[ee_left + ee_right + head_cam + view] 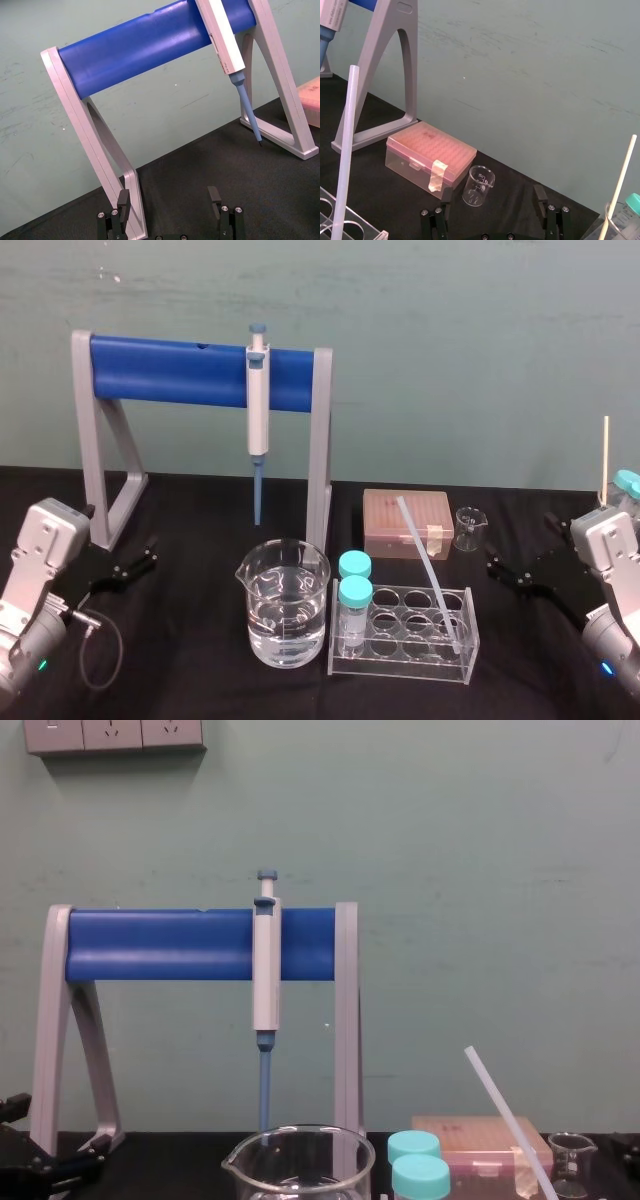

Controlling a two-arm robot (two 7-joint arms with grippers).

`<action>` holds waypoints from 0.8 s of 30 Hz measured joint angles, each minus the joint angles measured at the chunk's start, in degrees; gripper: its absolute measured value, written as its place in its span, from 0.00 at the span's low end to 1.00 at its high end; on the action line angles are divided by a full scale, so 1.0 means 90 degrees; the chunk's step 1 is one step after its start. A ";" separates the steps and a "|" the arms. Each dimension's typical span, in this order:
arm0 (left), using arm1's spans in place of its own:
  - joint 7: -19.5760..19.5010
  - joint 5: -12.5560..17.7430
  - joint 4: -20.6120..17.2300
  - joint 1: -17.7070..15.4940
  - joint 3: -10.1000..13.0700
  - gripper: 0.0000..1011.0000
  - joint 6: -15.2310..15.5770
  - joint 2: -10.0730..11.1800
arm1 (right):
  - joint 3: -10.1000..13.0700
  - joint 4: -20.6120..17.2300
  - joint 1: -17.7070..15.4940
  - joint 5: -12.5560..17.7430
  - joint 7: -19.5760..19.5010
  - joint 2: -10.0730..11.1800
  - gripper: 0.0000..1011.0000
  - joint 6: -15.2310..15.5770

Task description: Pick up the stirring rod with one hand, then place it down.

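Right gripper point(520, 540), the black hand nearest the rod, sat low over the right side of the black table point(200, 680) with its fingers point(538, 197) spread apart and nothing between them. It touched none of the labware. From the right wrist view the small glass beaker point(479, 186) stood on the cloth ahead of the gap.

The stirring rod point(430, 570) leaned in the clear test-tube rack point(400, 660), apart from that gripper. Its lower end sat in a hole at the rack's right end, and its upper end tilted back and to the left, up in front of the pink lidded box point(405, 522) behind the rack. Two teal-capped tubes point(352, 590) stood in the rack's left holes.

Just left of the rack stood a large beaker point(283, 605) holding clear liquid. Behind it a blue-tipped pipette point(258, 410) hung from the blue bar of a grey stand point(170, 370). The small beaker stood just beside the pink box, on its right. A thin cream stick point(605, 455) rose upright at the far right, behind the right arm.

The left gripper point(150, 552) rested near the stand's left foot, its fingers also apart and empty.
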 joint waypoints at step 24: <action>0.0000 0.0000 0.0000 0.0000 0.0000 0.99 0.0000 0.0000 | 0.0000 0.0000 0.0000 0.0000 0.0000 0.0000 0.99 0.0000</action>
